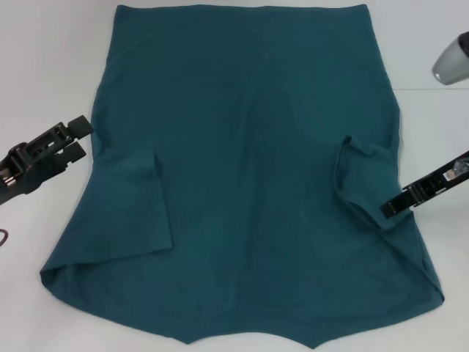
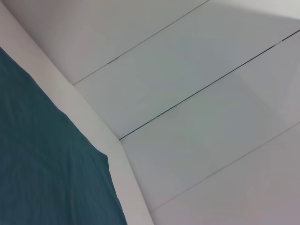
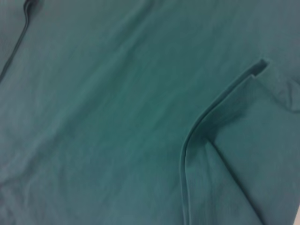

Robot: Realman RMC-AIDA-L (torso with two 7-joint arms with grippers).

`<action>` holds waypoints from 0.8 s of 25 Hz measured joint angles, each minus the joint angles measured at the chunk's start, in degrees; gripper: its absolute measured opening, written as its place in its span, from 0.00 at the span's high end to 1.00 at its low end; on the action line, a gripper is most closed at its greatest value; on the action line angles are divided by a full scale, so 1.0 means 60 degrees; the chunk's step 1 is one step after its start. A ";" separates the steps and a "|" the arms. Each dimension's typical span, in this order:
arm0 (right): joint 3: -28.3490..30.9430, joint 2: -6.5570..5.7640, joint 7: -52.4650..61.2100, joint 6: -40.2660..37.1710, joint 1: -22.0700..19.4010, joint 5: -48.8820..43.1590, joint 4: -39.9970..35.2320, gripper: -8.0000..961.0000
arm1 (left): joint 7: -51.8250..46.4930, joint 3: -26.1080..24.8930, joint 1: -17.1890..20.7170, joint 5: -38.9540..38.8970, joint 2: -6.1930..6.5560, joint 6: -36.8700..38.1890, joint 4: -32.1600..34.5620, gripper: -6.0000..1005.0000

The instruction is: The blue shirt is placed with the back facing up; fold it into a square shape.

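The blue shirt [image 1: 249,183] lies flat on the white table [image 1: 44,66], much larger than either gripper. Both short sleeves are folded inward onto the body, the left sleeve [image 1: 135,205] and the right sleeve [image 1: 363,176]. My left gripper [image 1: 77,138] hovers open just off the shirt's left edge, holding nothing. My right gripper [image 1: 390,207] sits at the shirt's right edge, by the folded right sleeve. The right wrist view is filled by shirt fabric [image 3: 103,117] and the folded sleeve's hem [image 3: 206,117]. A corner of the shirt [image 2: 42,164] shows in the left wrist view.
A grey and white rounded part of my right arm shows at the far right. Bare table [image 1: 440,125] lies on both sides of the shirt. The table's edge [image 2: 93,126] runs beside the shirt in the left wrist view, with pale panels beyond it.
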 joint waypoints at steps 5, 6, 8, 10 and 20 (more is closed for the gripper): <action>-0.0252 0.0277 0.0003 0.0071 0.0059 -0.0461 -0.0265 0.50 | -0.0002 -0.0011 0.0043 0.0001 -0.0006 -0.0003 0.0000 0.04; -0.0375 0.0332 0.0051 0.0071 0.0100 -0.0637 -0.0269 0.50 | -0.0001 -0.0013 0.0049 0.0001 -0.0007 -0.0005 0.0000 0.04; -0.0404 0.0358 0.0069 0.0070 0.0119 -0.0686 -0.0269 0.50 | 0.0001 -0.0013 0.0051 0.0001 -0.0007 -0.0017 0.0000 0.04; -0.0422 0.0410 0.0080 0.0070 0.0177 -0.0725 -0.0270 0.50 | 0.0002 -0.0014 0.0052 0.0001 -0.0008 -0.0039 0.0001 0.04; 0.0488 0.0481 0.0055 0.0165 0.0070 -0.0071 -0.0278 0.50 | -0.0219 0.0000 0.0153 0.0063 0.0007 0.0028 0.0074 0.04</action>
